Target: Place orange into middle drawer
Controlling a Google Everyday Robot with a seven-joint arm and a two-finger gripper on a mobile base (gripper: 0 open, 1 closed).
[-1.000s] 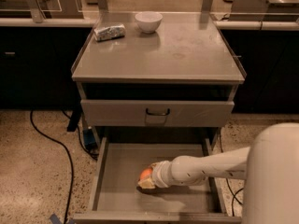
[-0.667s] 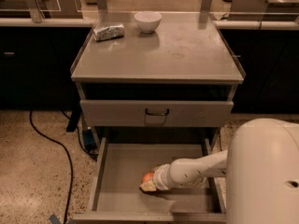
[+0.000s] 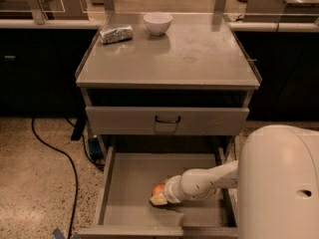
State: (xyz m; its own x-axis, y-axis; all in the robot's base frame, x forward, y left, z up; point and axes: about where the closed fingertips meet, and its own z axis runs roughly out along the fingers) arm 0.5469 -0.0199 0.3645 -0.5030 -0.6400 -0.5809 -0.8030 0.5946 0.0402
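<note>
Cabinet with grey top surface (image 3: pixel 199 59), seen from the front and above. The middle drawer (image 3: pixel 127 183) is standing pulled out below the cabinet body, showing its flat grey floor and low side walls. The orange (image 3: pixel 158 188) is lying inside this drawer, on the floor, towards the front edge and slightly left of centre. The gripper (image 3: pixel 158 197) is sitting right at the orange, low over the drawer floor, and is touching or almost touching the fruit; whether it is spread or pinching the orange cannot be told. The white arm (image 3: pixel 204 180) is reaching in from the drawer's right side, and the robot's white body (image 3: pixel 279 183) is filling the lower right corner of the view. Above, the drawer with a dark loop handle (image 3: pixel 167 119) is sitting closed. On the surface, a white bowl (image 3: pixel 158 23) is resting at the far edge and a silvery packet (image 3: pixel 116 34) is lying near the far left corner. A black cable (image 3: pixel 67 161) is running across the speckled floor at left.
</note>
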